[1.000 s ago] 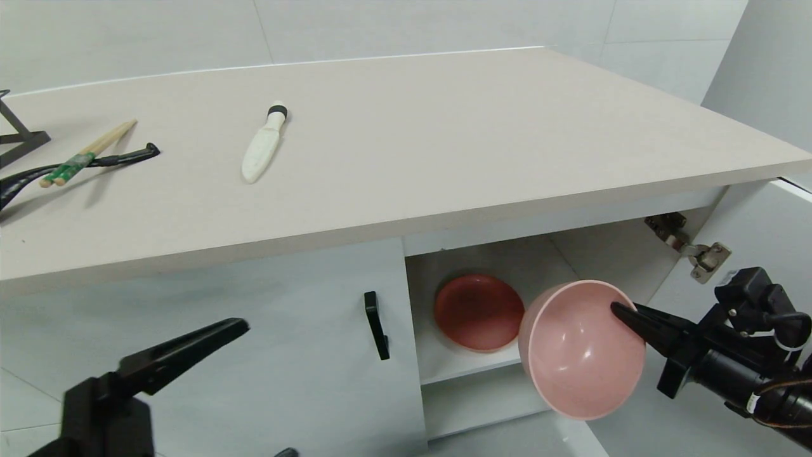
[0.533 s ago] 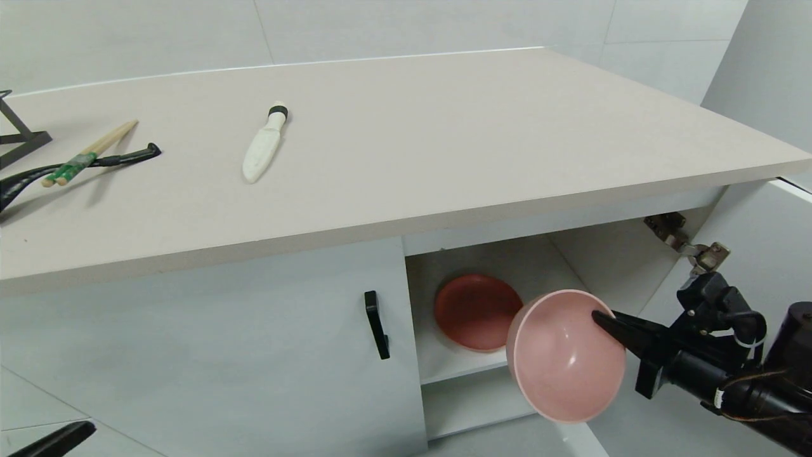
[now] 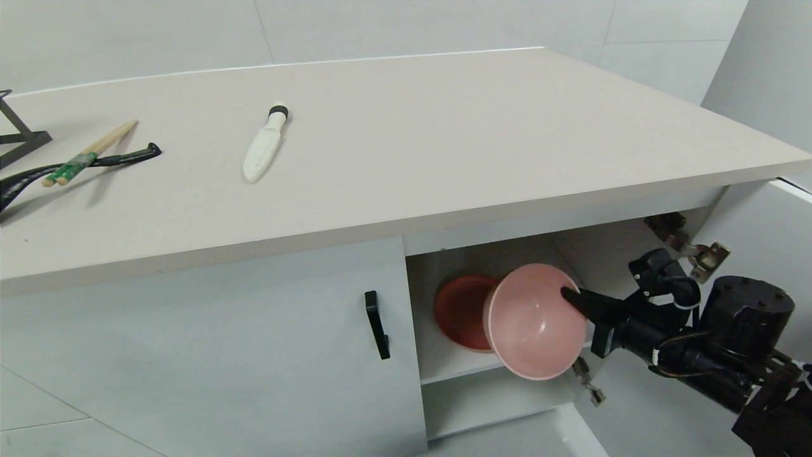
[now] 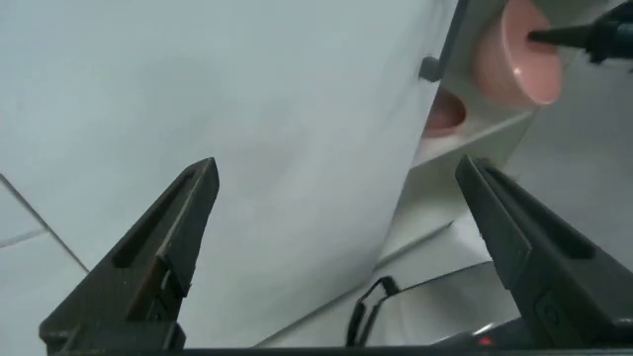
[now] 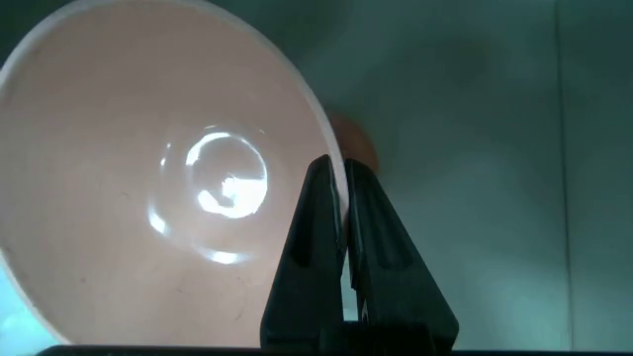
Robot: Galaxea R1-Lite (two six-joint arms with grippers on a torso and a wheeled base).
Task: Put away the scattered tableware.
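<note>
My right gripper (image 3: 571, 297) is shut on the rim of a pink bowl (image 3: 533, 322), holding it tilted on its side at the mouth of the open cabinet (image 3: 609, 254). In the right wrist view the pink bowl (image 5: 168, 188) has its rim pinched between the fingers (image 5: 318, 232). A red bowl (image 3: 458, 310) sits on the cabinet shelf (image 3: 453, 363) just behind the pink one. On the counter (image 3: 444, 139) lie a white knife (image 3: 263, 146) and chopsticks (image 3: 85, 154). My left gripper (image 4: 341, 242) hangs open low in front of the closed cabinet door (image 4: 247, 148).
The closed left door has a black handle (image 3: 377, 324). The right door (image 3: 761, 222) stands swung open, with hinges (image 3: 688, 244) showing. A black utensil (image 3: 76, 166) and a black rack (image 3: 22, 136) sit at the counter's left end.
My right gripper has carried the pink bowl left and down into the cabinet opening, now in front of the red bowl. My left gripper has dropped out of the head view.
</note>
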